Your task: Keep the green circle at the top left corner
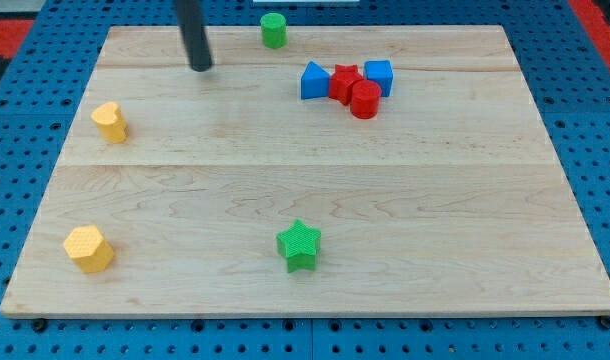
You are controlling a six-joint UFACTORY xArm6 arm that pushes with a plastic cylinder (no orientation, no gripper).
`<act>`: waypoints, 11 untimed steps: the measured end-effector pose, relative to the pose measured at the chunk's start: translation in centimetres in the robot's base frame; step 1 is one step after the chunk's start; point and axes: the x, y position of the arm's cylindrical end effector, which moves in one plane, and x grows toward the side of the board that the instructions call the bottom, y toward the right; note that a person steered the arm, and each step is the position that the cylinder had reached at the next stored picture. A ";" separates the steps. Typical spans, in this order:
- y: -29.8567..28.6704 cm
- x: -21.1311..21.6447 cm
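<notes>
The green circle (273,30) stands at the board's top edge, a little left of centre. My tip (201,67) rests on the board to the view's left of it and slightly lower, apart from it. No block touches the tip.
A blue triangle (314,81), a red star-like block (344,83), a red cylinder (365,100) and a blue cube (379,76) cluster at the top right of centre. A yellow block (110,122) is at the left, a yellow hexagon (89,248) at bottom left, a green star (299,245) at bottom centre. The wooden board (435,200) lies on a blue pegboard.
</notes>
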 end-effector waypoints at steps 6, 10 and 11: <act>-4.3 -8.1; -17.3 -8.7; -19.2 -7.9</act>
